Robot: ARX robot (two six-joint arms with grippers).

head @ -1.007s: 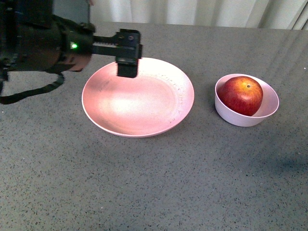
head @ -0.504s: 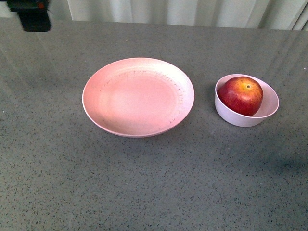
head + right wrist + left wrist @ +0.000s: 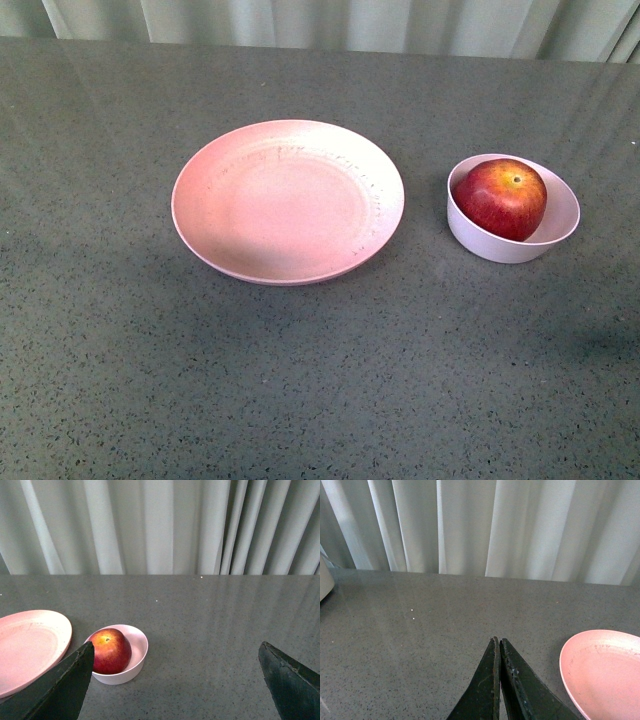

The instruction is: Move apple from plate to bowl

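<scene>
You find the round dark-red apple (image 3: 503,198) seated in the small pale pink-white bowl (image 3: 560,228), right of the wide, bare pink plate (image 3: 288,200) on the grey tabletop (image 3: 320,380). Left gripper (image 3: 499,642) clenched empty; right gripper (image 3: 175,655) spread wide, empty. Transfer appears complete; no further move seems needed.

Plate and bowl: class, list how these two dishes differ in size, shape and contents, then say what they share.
The plate is wide and shallow; the bowl is small and deep. The plate lies empty; the bowl holds the apple. The plate is a stronger pink; the bowl is paler, almost white. Both are round and sit on the grey table.
</scene>
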